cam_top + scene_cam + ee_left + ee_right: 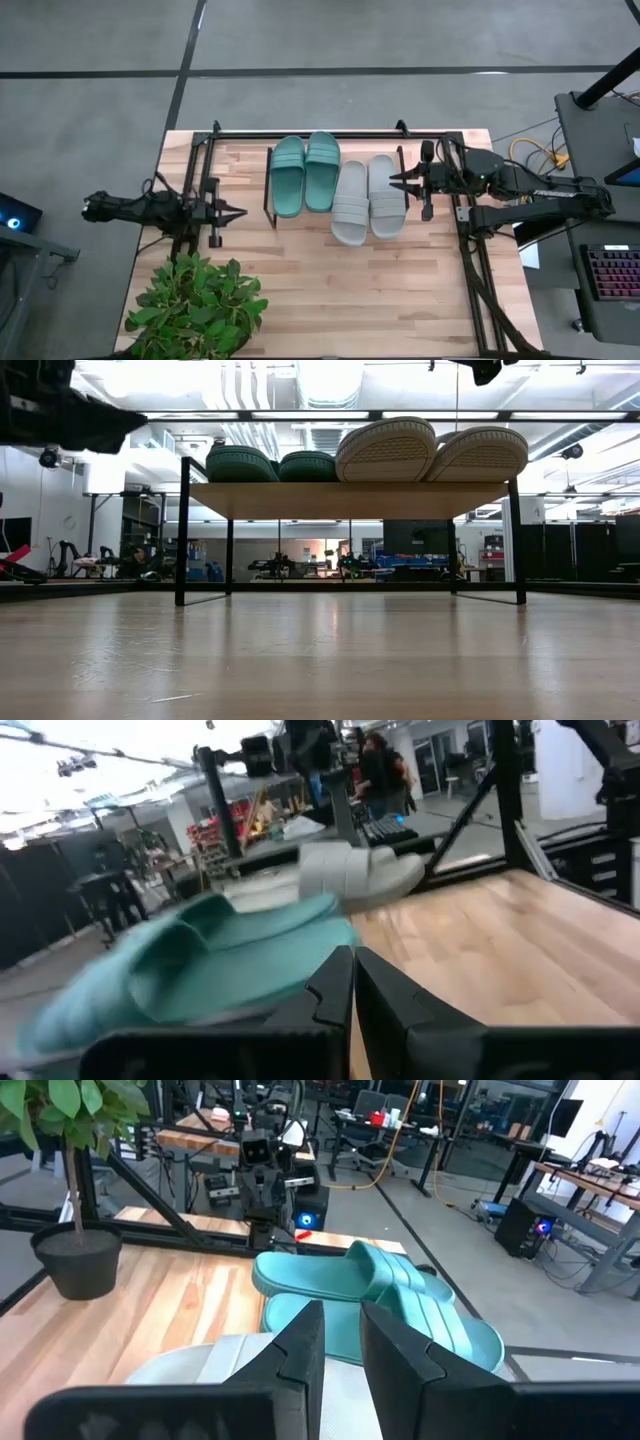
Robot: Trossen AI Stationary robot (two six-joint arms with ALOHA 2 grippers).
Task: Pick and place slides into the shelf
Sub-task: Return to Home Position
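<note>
Low view: only soles of slides (385, 450) atop shelf (350, 500); left fingers (330, 992) clenched, right fingers (300, 1342) slightly parted.

Right end effector (341, 1315), fingers (300, 1342) narrowly apart, near grey slide (200, 1362); teal slides (400, 1292), potted plant (75, 1260) beyond

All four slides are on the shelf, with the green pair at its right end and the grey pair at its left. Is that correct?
Not quite. The high view shows the green pair at the left end of the shelf and the grey pair at its right end. All four slides are indeed on the shelf.
</note>
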